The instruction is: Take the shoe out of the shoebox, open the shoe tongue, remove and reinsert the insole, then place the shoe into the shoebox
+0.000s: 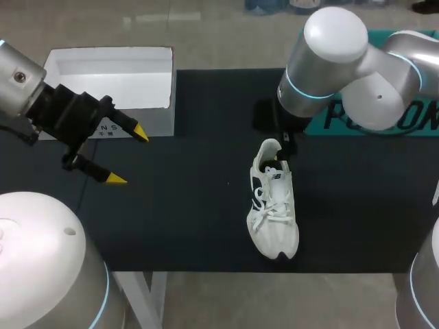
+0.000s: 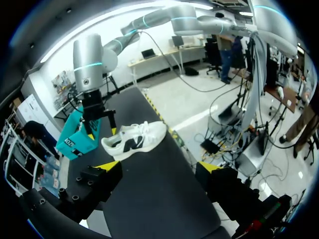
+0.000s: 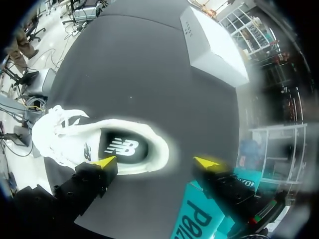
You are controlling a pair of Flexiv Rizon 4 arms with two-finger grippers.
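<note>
Closest in, the left arm's (image 1: 41, 260) pale rounded housing fills the desk's near-left corner. Its left gripper (image 1: 129, 156) hangs over the left part of the desk (image 1: 192, 205), just in front of the shoebox (image 1: 159, 103). The claw is released: its two yellow tips stand well apart with nothing between them. From its own wrist, the left gripper (image 2: 159, 166) looks across bare black desk (image 2: 149, 199) toward the shoe (image 2: 134, 142), which lies well ahead of it.

The shoebox is white and open-topped, and sits at the far-left corner of the desk. The shoe (image 1: 273, 212) is outside it, to the right of the desk's middle. It rests upright on its sole, toe toward the near edge and heel toward the far edge. It is white with a dark mark on its side, and its laces lie loose over the tongue.

The right arm (image 1: 329, 62) comes in over the far-right corner and hides most of its claw from above. In the right wrist view, the right gripper (image 3: 155, 162) is also released, spread wide above the heel of the shoe (image 3: 60, 134). One tip is at the rim of the shoe's opening and the other is out over the desk (image 3: 139, 59) past the heel. A dark insole (image 3: 119, 148) shows inside the opening. The shoebox (image 3: 214, 50) lies far ahead.

A teal box (image 1: 384, 120) sits by the far-right edge, behind the shoe's heel.
</note>
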